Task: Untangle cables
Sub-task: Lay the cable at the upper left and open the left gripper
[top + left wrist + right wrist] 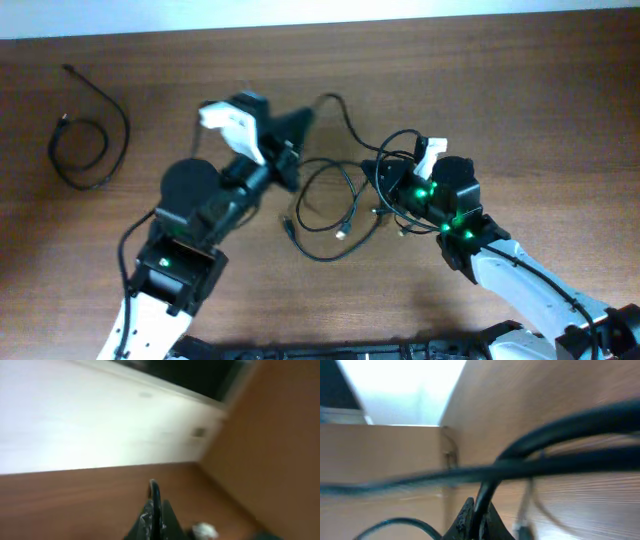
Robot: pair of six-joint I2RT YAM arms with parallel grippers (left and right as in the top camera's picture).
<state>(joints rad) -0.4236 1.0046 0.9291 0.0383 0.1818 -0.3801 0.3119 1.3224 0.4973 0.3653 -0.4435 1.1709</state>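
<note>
Wood table (pixel 500 80) — one coil (pixel 122 130), one tangle (pixel 345 205)

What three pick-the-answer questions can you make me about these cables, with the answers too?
1. Where is the lone cable loop?
A) far left on the table
B) between the two arms
C) under the right arm

2. What colour are the tangled cables?
A) red
B) black
C) white

3. How is the right claw?
A) wide open
B) shut on a cable
C) holding a cup

Answers: 1 A, it lies alone near the left edge. 2 B, every cord looks black. 3 B, the right wrist view shows the claw pinched on a cord.
</note>
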